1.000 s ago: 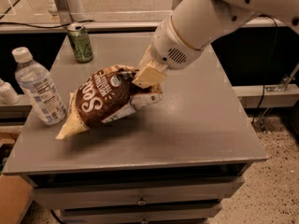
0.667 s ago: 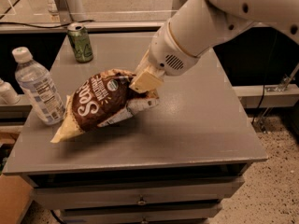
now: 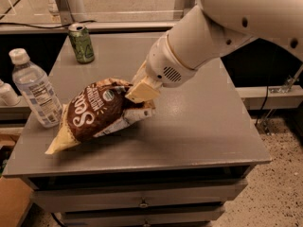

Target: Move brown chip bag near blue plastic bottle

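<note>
The brown chip bag lies tilted on the grey table, its cream lower end pointing to the front left. My gripper is shut on the bag's upper right end. The blue plastic bottle, clear with a white cap and blue-and-white label, stands upright at the table's left edge. The bag's lower left end lies close beside the bottle's base; I cannot tell if they touch.
A green drink can stands at the table's back left. My white arm reaches in from the upper right. A white object sits off the table's left edge. Drawers run below the front edge.
The bag, held in my gripper, has slid a little further left and forward towards the bottle. The bottle has shifted slightly left; the can has not moved.
</note>
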